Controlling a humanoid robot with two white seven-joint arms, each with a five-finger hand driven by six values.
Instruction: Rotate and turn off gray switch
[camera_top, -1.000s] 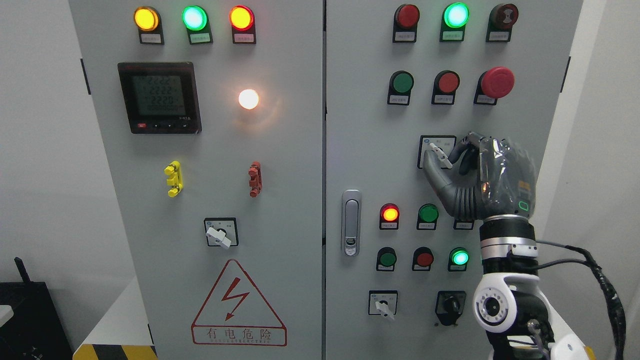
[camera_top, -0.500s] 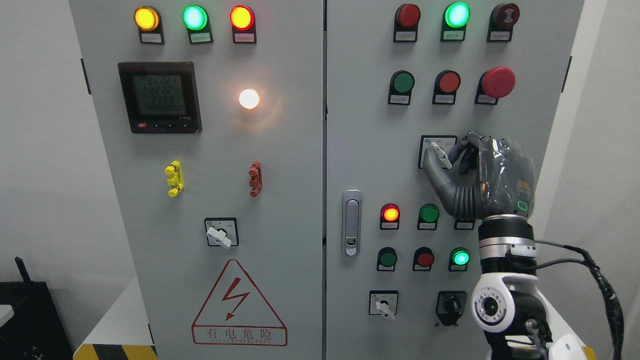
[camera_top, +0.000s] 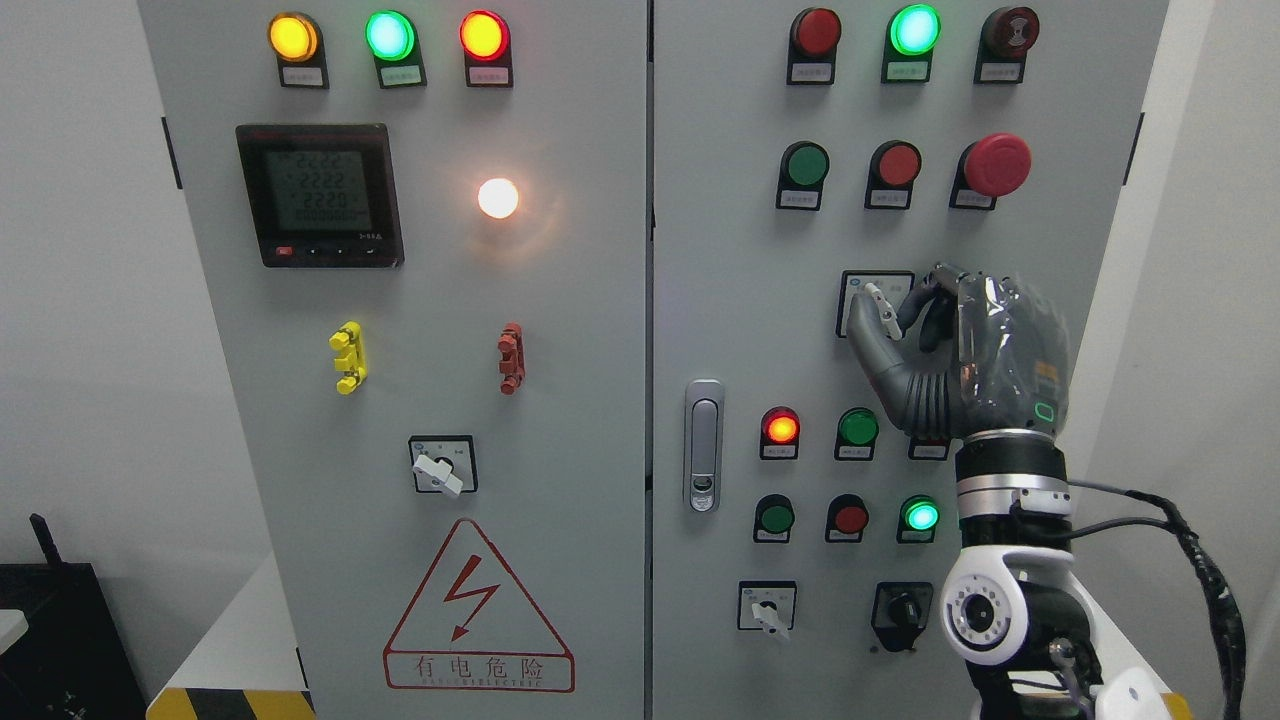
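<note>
The gray rotary switch (camera_top: 877, 297) sits in a black-framed plate (camera_top: 852, 285) on the right cabinet door, below the red and green push buttons. Its pale lever tilts a little, top end to the upper left. My right hand (camera_top: 888, 312) comes up from the lower right, and its dark thumb and forefinger are pinched on the lever. The lower part of the lever and most of the plate are hidden behind the fingers (camera_top: 862, 335). No left arm shows.
Close around the hand are a red emergency mushroom button (camera_top: 995, 163) above and lit red (camera_top: 780, 428) and green (camera_top: 920, 516) lamps below. Similar switches sit at the left door (camera_top: 438, 470) and lower right (camera_top: 767, 610). A door latch (camera_top: 703, 445) is left of the hand.
The switch lever has turned a little in my right hand's pinch, from a stronger slant to nearer upright. The hand has shifted slightly with it.
</note>
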